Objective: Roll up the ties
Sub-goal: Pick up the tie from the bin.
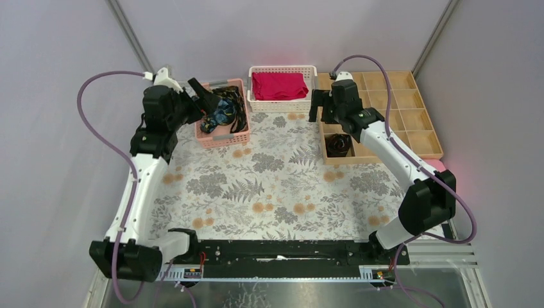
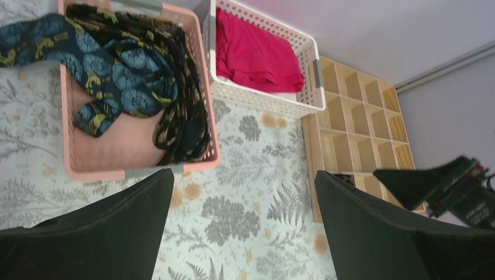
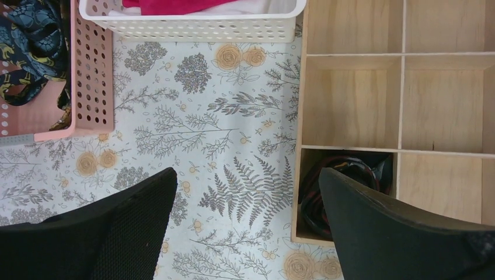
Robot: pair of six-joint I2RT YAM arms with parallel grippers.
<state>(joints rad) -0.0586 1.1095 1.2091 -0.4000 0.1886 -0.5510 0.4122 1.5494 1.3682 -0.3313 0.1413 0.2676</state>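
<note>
Being held wide apart, the fingers of the left claw [image 2: 245, 245] are holding nothing, and only the floral tabletop [image 2: 233, 192] is being framed between them. At about 11 o'clock from this claw, a pink basket [image 2: 140, 166] is being filled by the loose ties [image 2: 128, 81]. They are black with blue and gold flowers and are heaped in a tangle, with one end being draped over the basket's 9 o'clock rim. At 12 o'clock, just beside the pink basket, a white basket [image 2: 265, 102] is being occupied by a folded red cloth [image 2: 257, 52]. At 2 o'clock a wooden tray [image 2: 356, 125] of open compartments is being shown against the white basket's side.

The right claw [image 3: 248, 233] is likewise being held wide open and empty, above the tabletop by the tray's 9 o'clock edge. At about 2 o'clock from it, a rolled tie [image 3: 327, 192] is being kept as a dark coil in the tray's corner compartment, partly hidden by the claw's right finger. In the top view that compartment is being seen at the tray's 7 o'clock corner. There the left claw is being held at the tabletop's 11 o'clock, at the pink basket's edge, and the right claw at 1 o'clock.
</note>
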